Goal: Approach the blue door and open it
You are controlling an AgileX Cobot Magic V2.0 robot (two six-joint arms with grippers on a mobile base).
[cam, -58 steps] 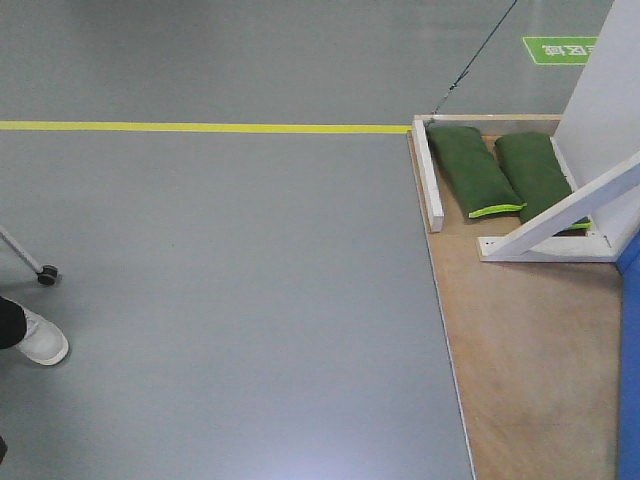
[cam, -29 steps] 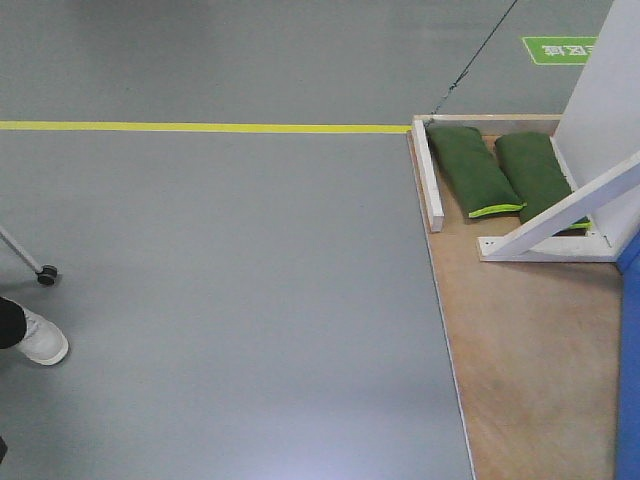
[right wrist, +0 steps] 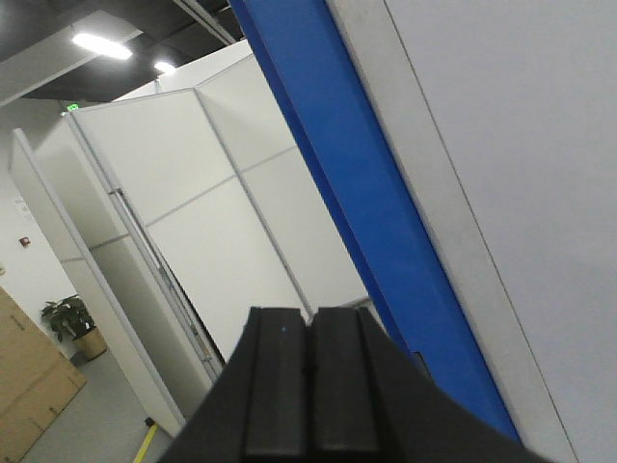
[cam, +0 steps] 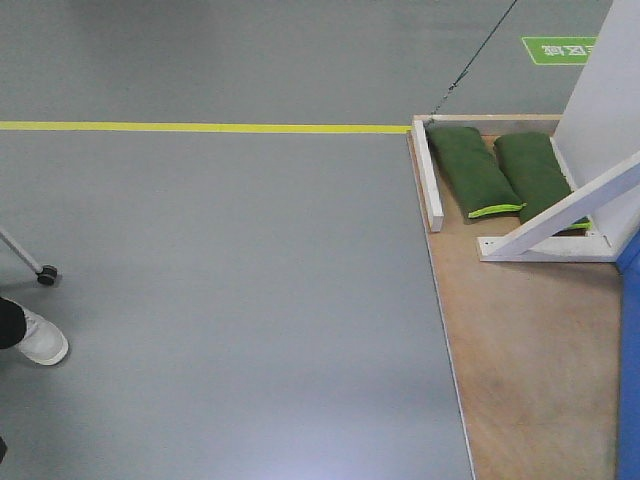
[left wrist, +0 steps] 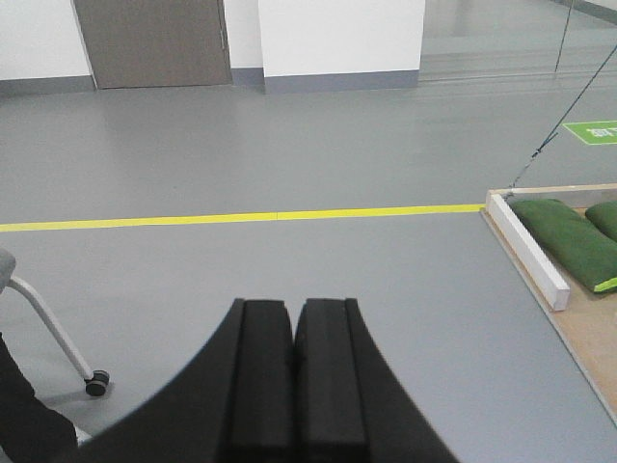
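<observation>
The blue door shows as a thin blue strip (cam: 630, 380) at the right edge of the front view, standing on a wooden base. In the right wrist view it is a slanted bright-blue band (right wrist: 357, 183) beside a white panel; a small dark part of its handle or lock shows just above the gripper's right finger. My right gripper (right wrist: 309, 313) is shut and empty, with the door's blue edge just to its right. My left gripper (left wrist: 293, 307) is shut and empty, pointing over the grey floor. Neither gripper shows in the front view.
A wooden base board (cam: 530, 380) lies on the grey floor at right, with white frame braces (cam: 570, 215) and two green sandbags (cam: 475, 170). A yellow floor line (cam: 200, 127) runs across. A person's white shoe (cam: 40, 338) and a chair caster (cam: 46, 273) are at left.
The door frame, sandbags and blue strip look unchanged in the front view. The grippers' earlier state is not shown.
</observation>
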